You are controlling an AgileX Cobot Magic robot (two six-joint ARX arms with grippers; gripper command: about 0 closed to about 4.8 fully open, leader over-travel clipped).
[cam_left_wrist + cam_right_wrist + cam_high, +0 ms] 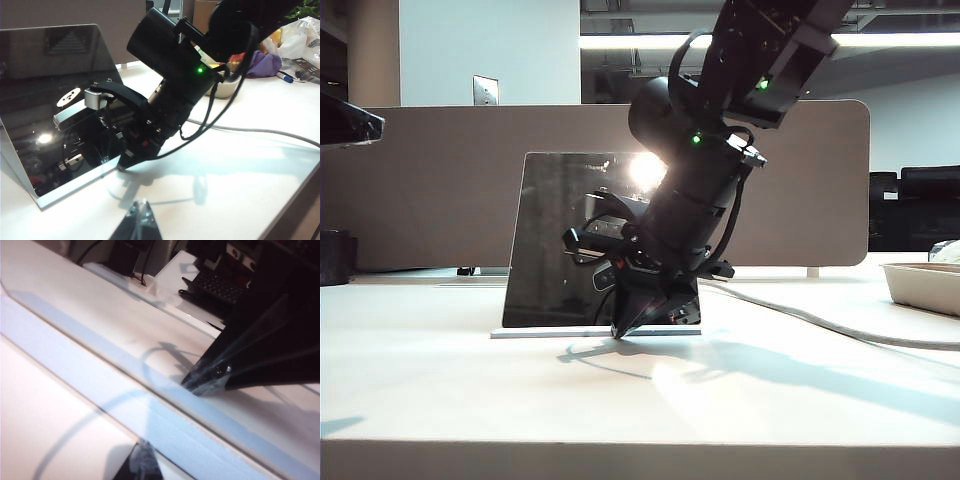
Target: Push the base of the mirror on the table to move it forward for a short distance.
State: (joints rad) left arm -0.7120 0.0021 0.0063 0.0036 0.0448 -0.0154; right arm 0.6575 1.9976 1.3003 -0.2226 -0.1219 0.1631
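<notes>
1. The mirror (582,235) is stood on its base (540,333), mid-table (470,390).
2. The right pincer (625,328) is clenched to a point, set low at the base for pushing.
3. The left pincer (137,225) is kept aside; it is shut.

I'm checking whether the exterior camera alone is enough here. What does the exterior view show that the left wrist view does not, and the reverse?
Only the exterior view shows the ceiling lights. Only the left wrist view shows a purple cloth. Both show the mirror on its base, the white table, and the right gripper, shut, tips down at the base.
</notes>
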